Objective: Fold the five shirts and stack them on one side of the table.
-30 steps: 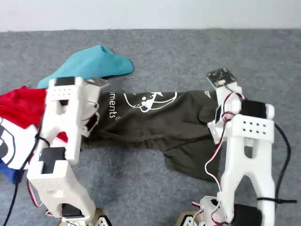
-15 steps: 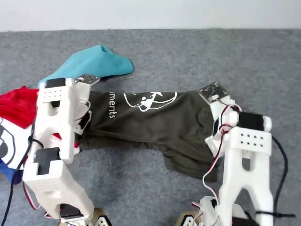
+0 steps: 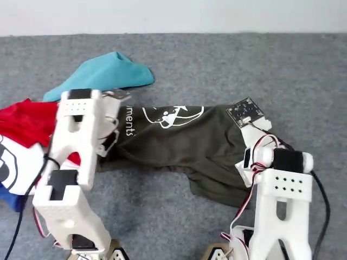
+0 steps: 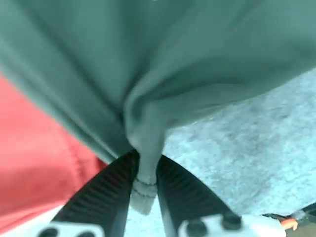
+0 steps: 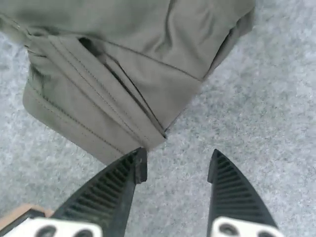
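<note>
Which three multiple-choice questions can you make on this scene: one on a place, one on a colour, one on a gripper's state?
1. Where does the teal shirt lie from the olive shirt?
A) on top of it
B) beyond it, farther from the arms' bases
C) under the right arm

2. Which colour is the cloth beside the olive shirt near the left gripper?
A) yellow
B) red
C) black

3. How is the right gripper?
A) shut on the olive shirt
B) shut on nothing
C) open

Key: 1 B, the high view shows it past the olive shirt; 2 B, the cloth bordering the olive fabric is red; 3 C, its jaws stand apart beside the shirt's hem.
</note>
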